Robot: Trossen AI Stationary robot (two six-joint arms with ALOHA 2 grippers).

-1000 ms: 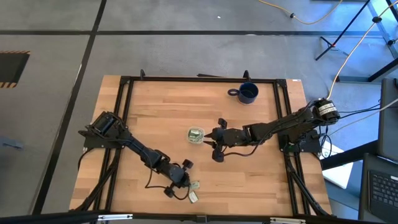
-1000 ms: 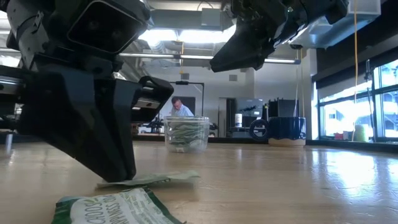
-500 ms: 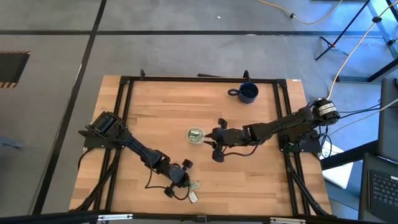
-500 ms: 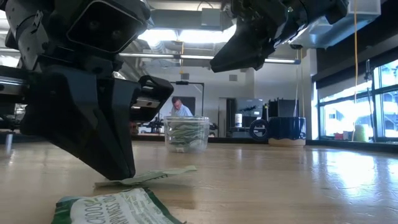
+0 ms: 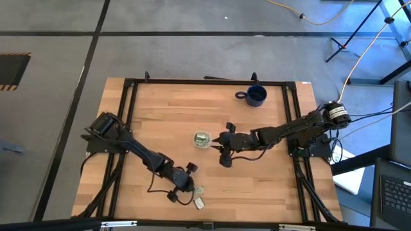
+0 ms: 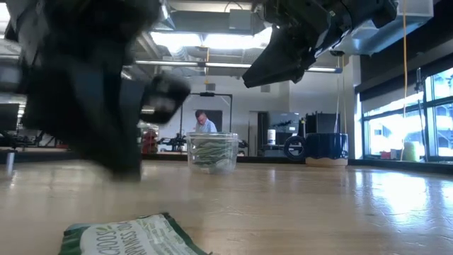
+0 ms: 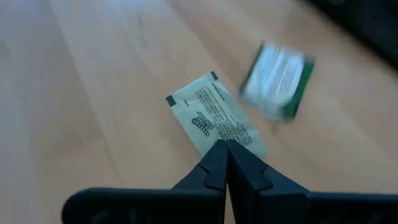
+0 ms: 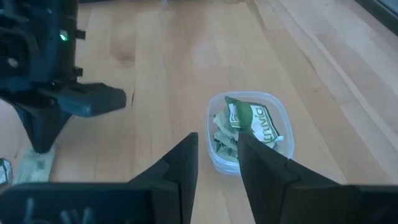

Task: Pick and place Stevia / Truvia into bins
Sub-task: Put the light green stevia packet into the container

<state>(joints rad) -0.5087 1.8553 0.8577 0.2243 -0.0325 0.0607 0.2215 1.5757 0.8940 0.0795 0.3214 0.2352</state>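
Two pale green and white sachets show near the table's near edge. One sachet (image 7: 214, 118) (image 5: 200, 190) is in my shut left gripper (image 7: 226, 147) (image 5: 191, 187) (image 6: 117, 159). The other sachet (image 5: 198, 203) (image 6: 131, 237) (image 7: 277, 81) lies flat on the wood beside it. The clear cup (image 5: 202, 138) (image 6: 211, 152) (image 8: 252, 134) stands mid-table with several sachets inside. My right gripper (image 5: 217, 142) (image 8: 216, 138) (image 6: 276, 64) hangs open above the table just right of the cup and touches nothing. My left gripper pinches the sachet by one short end (image 7: 239, 140) between its two fingertips, coming from above and pointing down. The sachet reaches out past the fingertips. It is off the wood: the low view no longer shows it on the table.
A dark blue mug (image 5: 255, 95) (image 6: 322, 146) stands near the table's far edge, right of centre. Bare wood lies between the cup and the sachets. A black frame (image 5: 192, 81) borders the table. A person (image 6: 205, 122) sits far off in the room behind.
My left gripper, shut on the sachet's end, has risen from the table. The sachet that lay flat under its fingers has come up with it. The other sachet and my right arm have stayed where they were.
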